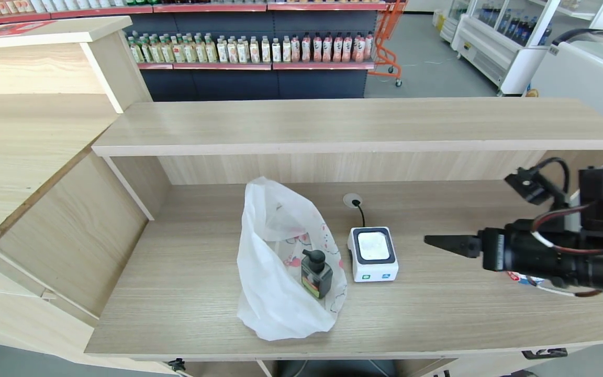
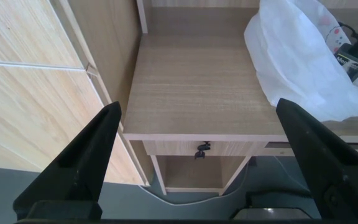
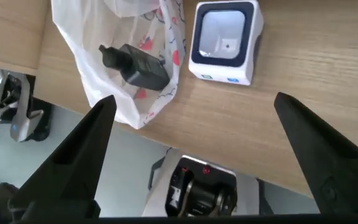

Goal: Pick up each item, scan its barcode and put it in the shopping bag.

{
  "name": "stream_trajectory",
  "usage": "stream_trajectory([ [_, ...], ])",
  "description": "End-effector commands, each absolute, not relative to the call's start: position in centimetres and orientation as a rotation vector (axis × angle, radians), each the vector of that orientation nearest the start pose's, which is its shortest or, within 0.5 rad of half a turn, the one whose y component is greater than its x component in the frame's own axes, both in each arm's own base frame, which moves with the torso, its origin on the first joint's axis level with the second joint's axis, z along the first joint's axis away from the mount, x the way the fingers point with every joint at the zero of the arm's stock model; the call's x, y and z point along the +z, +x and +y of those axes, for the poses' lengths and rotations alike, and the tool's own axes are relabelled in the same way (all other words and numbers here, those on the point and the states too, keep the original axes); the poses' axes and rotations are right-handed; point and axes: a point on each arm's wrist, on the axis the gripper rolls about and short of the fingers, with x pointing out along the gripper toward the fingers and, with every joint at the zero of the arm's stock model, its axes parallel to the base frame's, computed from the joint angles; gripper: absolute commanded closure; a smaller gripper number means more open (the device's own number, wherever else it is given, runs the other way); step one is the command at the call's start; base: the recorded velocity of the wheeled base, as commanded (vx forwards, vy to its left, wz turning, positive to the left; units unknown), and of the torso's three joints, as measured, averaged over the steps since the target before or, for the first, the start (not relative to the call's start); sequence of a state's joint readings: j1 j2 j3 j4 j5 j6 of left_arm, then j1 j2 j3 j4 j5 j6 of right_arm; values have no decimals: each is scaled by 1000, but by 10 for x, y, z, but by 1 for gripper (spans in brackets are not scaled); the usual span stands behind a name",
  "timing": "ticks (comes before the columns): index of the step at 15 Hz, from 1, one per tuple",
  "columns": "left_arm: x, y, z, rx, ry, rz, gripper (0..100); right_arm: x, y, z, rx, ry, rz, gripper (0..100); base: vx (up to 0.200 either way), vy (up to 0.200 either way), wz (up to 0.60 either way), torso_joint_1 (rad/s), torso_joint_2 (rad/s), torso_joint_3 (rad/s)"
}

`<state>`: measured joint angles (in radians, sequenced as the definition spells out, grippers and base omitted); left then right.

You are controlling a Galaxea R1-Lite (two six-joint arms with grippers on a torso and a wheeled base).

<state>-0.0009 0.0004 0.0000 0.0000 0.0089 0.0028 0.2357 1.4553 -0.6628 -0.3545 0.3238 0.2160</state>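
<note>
A white plastic shopping bag (image 1: 275,283) lies open on the wooden counter (image 1: 186,293). Inside it, a black pump bottle (image 1: 316,273) stands near the bag's mouth, and the same bottle (image 3: 135,65) appears in the right wrist view. A white barcode scanner (image 1: 373,254) with a glass top sits just right of the bag. My right gripper (image 1: 430,240) hovers open above the counter, right of the scanner, holding nothing. In its own view the right gripper (image 3: 192,98) stands over the counter's front edge. My left gripper (image 2: 197,104) is open, raised beside the counter's front left corner.
A raised shelf (image 1: 364,125) runs along the counter's back, and a side panel (image 1: 71,246) closes its left. The scanner's cable goes into a hole (image 1: 352,199) behind it. A small red, white and blue pack (image 1: 524,278) peeks out beneath my right arm.
</note>
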Motion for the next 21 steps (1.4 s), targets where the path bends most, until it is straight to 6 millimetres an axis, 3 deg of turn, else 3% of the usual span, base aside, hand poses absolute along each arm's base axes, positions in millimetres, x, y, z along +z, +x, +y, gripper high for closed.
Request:
stream_trajectory([
  [1, 75, -23, 0, 9, 3, 0, 0, 202, 175, 35, 438, 233, 430, 0, 0, 0, 0, 0, 0, 0],
  [9, 76, -23, 0, 6, 5, 2, 0, 206, 169, 24, 355, 344, 448, 0, 0, 0, 0, 0, 0, 0],
  [13, 75, -23, 0, 9, 5, 0, 0, 211, 172, 23, 254, 491, 457, 0, 0, -200, 0, -1, 1, 5],
  [21, 76, -23, 0, 11, 3, 2, 0, 215, 159, 16, 178, 616, 485, 0, 0, -200, 0, 4, 6, 2],
])
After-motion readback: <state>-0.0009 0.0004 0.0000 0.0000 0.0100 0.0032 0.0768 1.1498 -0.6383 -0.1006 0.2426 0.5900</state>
